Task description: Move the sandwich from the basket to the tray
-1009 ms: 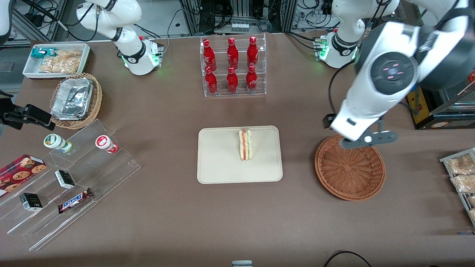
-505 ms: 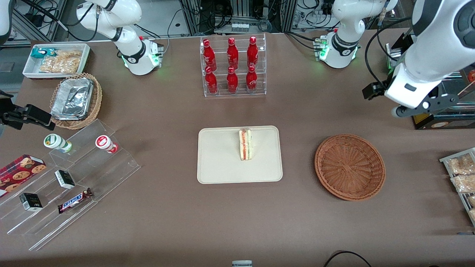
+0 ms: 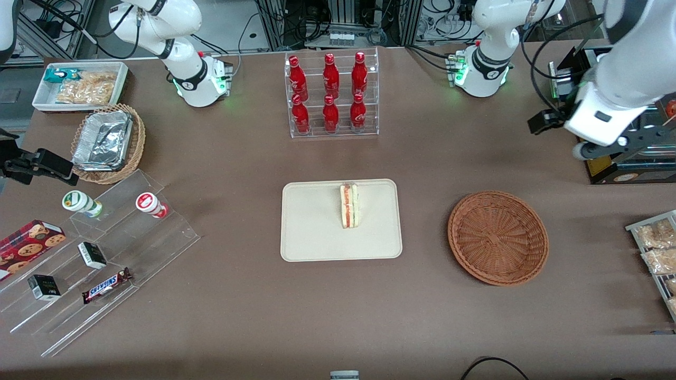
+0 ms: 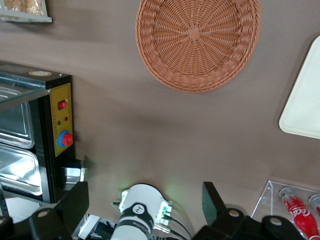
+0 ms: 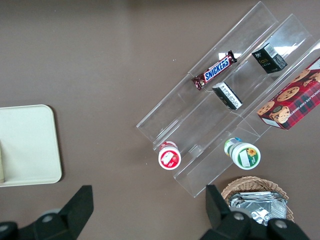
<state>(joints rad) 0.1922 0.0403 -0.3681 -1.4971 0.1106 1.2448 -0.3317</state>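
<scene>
Resting upright on tray (image 3: pixel 317 232): sandwich (image 3: pixel 349 205), delivered; basket (image 3: pixel 497 237) emptied; hand (image 4: pixel 145 200), fingers spread, raised at frame's upper right.

brown table (image 3: pixel 237 316) with tray (image 3: pixel 311 232), basket (image 3: pixel 497 237)

**Left arm raised at its own end of the counter**

The working left arm reaches in from its base, its white wrist link held high and well clear of the counter at the working arm's end. The gripper (image 4: pixel 145 212) hangs from that wrist with nothing in it, its jaws spread wide apart, the two dark fingers (image 4: pixel 75 202) showing with a broad gap between them in the left wrist view. In the front view the gripper (image 3: pixel 602 150) sits at the upper right, by the oven.
</scene>
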